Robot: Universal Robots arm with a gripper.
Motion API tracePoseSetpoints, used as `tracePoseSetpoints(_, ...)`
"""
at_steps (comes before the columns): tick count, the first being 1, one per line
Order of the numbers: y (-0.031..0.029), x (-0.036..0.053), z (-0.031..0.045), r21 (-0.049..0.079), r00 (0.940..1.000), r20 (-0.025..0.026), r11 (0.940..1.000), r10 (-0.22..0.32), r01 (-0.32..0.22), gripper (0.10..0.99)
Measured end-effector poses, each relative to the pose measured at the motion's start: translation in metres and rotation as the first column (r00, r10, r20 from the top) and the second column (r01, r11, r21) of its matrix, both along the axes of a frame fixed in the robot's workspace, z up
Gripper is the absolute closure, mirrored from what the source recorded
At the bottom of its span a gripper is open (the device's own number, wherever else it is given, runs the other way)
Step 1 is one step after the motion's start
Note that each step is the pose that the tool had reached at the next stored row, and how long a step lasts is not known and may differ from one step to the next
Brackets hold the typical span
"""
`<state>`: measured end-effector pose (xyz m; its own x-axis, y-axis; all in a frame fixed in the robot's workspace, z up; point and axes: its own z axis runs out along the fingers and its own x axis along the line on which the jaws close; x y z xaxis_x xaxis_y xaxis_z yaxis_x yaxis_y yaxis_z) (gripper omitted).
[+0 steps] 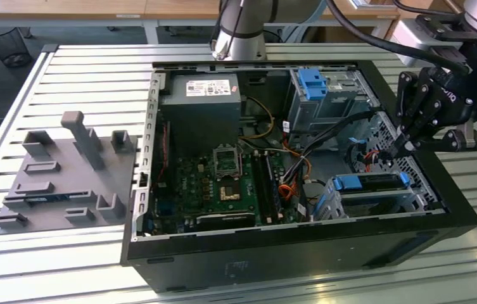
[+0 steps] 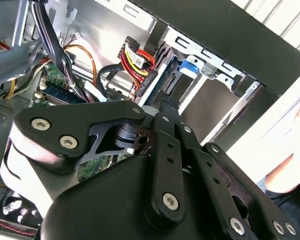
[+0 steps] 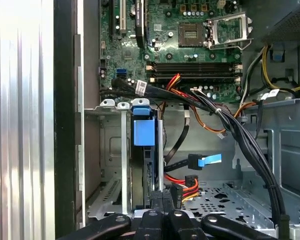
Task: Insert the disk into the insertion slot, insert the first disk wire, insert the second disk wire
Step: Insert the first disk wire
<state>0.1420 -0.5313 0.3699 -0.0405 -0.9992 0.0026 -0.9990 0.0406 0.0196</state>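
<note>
One open black computer case (image 1: 306,253) is laid on the slatted aluminium surface (image 1: 78,69). In the case's corner toward the exterior view's right, the low silver-grey perforated sheet-metal insertion slot (image 1: 390,199) is found. The flat silver disk (image 1: 365,183), framed by its bright blue plastic carrier, is seated inside it. In the first wrist view the disk (image 3: 143,131) is seen edge-on between the slot's thin metal walls (image 3: 122,165).

The black gripper (image 1: 397,151) is held over the same corner of the case, just above the rear edge of the disk. In the first wrist view its fingers (image 3: 156,202) are seen pressed together. Whether anything is pinched between them cannot be told.

A bundle of red, yellow and black wires ending in a black plug (image 3: 187,182) lies just beside the fingertips inside the case, and it is seen likewise in the second wrist view (image 2: 135,57). A black wire with a flat blue plug (image 3: 202,161) hangs loose in the case, apart from the disk.

A taller grey metal cage with a blue latch (image 1: 314,82) stands at the case's far side. A grey moulded fixture tray (image 1: 61,177) rests outside the case, toward the exterior view's left.
</note>
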Motion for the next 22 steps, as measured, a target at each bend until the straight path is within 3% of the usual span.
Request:
tracePoseSetpoints(6, 0.0056, 0.0001, -0.0009, 0.000, 0.9995, 0.0000, 0.9995, -0.033, 0.033, 0.973)
tracePoseSetpoints(7, 0.0066, 0.0001, -0.0013, 0.000, 0.9993, 0.0000, 0.9993, -0.038, 0.038, 0.914)
tracePoseSetpoints(14, 0.0147, 0.0001, -0.0071, 0.000, 0.9977, 0.0000, 0.9977, -0.067, 0.067, 0.902)
tracePoseSetpoints(15, 0.0157, 0.0001, -0.0081, 0.000, 0.9974, 0.0000, 0.9974, -0.073, 0.073, 0.839)
tracePoseSetpoints(19, 0.0197, 0.0001, -0.0116, -0.001, 0.9956, 0.0000, 0.9956, -0.094, 0.094, 0.831)
tracePoseSetpoints(20, 0.0203, 0.0001, -0.0122, -0.002, 0.9952, 0.0002, 0.9952, -0.098, 0.098, 0.773)
tracePoseSetpoints(22, 0.0214, 0.0001, -0.0138, -0.007, 0.9946, 0.0005, 0.9945, -0.104, 0.104, 0.773)
